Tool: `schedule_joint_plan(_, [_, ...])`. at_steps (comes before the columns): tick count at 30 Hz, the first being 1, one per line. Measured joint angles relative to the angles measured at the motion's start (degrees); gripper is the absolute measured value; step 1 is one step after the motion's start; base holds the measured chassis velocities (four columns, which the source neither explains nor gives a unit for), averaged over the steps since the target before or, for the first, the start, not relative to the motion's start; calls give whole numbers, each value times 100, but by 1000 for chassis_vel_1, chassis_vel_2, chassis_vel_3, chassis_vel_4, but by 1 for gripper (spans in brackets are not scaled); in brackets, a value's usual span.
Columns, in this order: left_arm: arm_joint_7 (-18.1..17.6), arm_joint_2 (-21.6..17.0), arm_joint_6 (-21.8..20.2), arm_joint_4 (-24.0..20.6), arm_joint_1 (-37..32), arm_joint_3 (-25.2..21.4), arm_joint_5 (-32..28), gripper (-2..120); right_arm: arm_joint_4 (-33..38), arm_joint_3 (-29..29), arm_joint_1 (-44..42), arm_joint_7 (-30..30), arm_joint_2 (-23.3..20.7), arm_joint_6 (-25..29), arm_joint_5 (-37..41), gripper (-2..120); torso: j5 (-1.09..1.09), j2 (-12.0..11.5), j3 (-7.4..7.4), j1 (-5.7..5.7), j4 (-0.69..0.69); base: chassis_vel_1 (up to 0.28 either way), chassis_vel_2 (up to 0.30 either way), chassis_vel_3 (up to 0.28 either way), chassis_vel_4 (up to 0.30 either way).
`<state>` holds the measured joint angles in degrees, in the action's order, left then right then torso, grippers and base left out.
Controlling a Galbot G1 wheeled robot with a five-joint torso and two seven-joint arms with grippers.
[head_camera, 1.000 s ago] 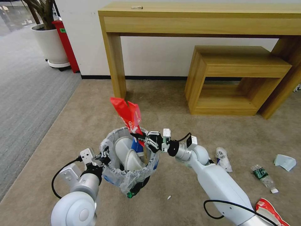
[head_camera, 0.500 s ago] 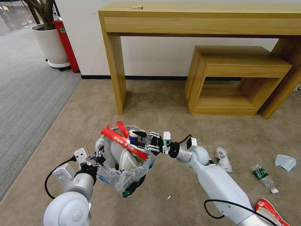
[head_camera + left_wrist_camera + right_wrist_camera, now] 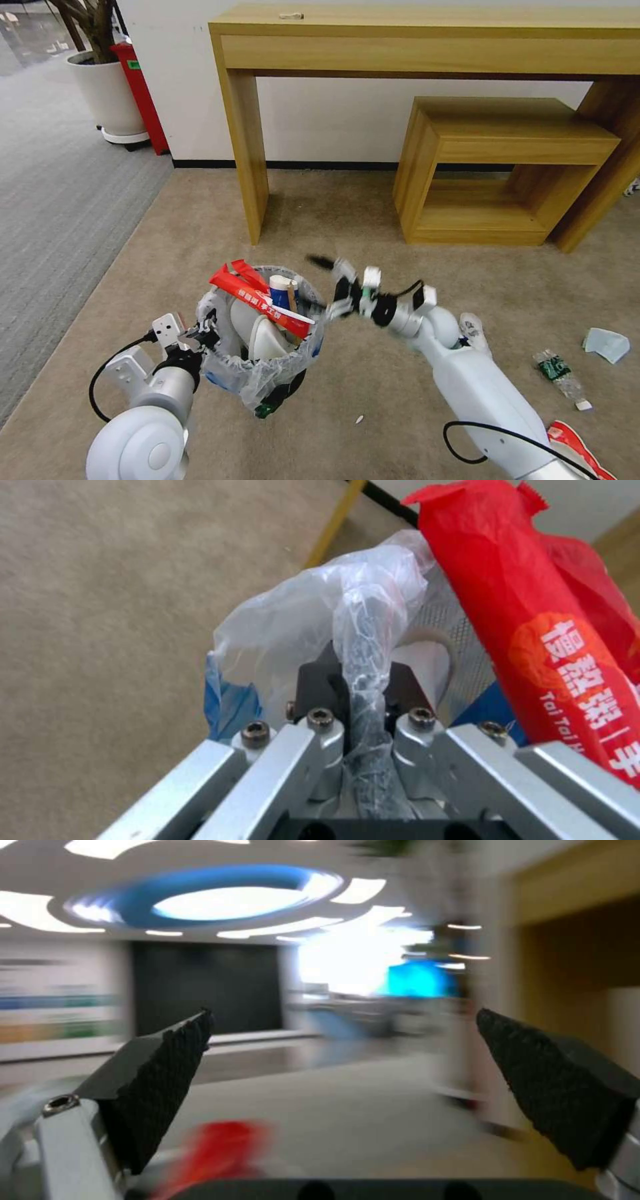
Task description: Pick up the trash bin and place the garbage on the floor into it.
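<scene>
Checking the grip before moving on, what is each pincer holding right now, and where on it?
Left pincer clamps the trash bin by its bag-covered rim. Right pincer is open, holding nothing.

red wrapper (image 3: 261, 300), beige carpet (image 3: 373, 233), bluish bin bag (image 3: 267, 373)

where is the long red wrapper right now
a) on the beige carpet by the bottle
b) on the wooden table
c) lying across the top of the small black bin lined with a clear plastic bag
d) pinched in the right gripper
c: the long red wrapper lies across the rim of the bag-lined small black bin, and the right gripper beside it is open and empty.
</scene>
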<state>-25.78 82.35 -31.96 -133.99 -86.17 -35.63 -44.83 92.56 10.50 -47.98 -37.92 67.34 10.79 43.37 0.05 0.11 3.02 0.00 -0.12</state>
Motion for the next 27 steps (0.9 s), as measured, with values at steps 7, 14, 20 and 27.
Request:
schedule_joint_plan(7, [-77, -65, 8, 91, 172, -397, -127, 3, 971, 1233, -880, 2427, -339, -89, -1063, 100, 0, 0, 0, 0, -4, 0, 0, 0, 0])
schedule_joint_plan(14, [-202, -90, 45, -18, 107, -586, -119, 3, 1688, 2716, -2252, 2927, 65, -91, -1608, 100, 2, 0, -1, 0, -2, 0, 0, 0, 0])
schedule_joint_plan(20, [-319, -85, 325, -91, -19, -636, -27, 3, 2217, 3846, -3361, 3087, 699, 119, -2036, 100, 0, 1, -1, 0, -4, 0, 0, 0, 0])
schedule_joint_plan(27, [-273, -98, 438, -13, -56, -738, 98, 3, 2293, 4377, -3796, 3190, 924, 426, -2256, 100, 1, 1, -1, 0, -2, 0, 0, 0, 0])
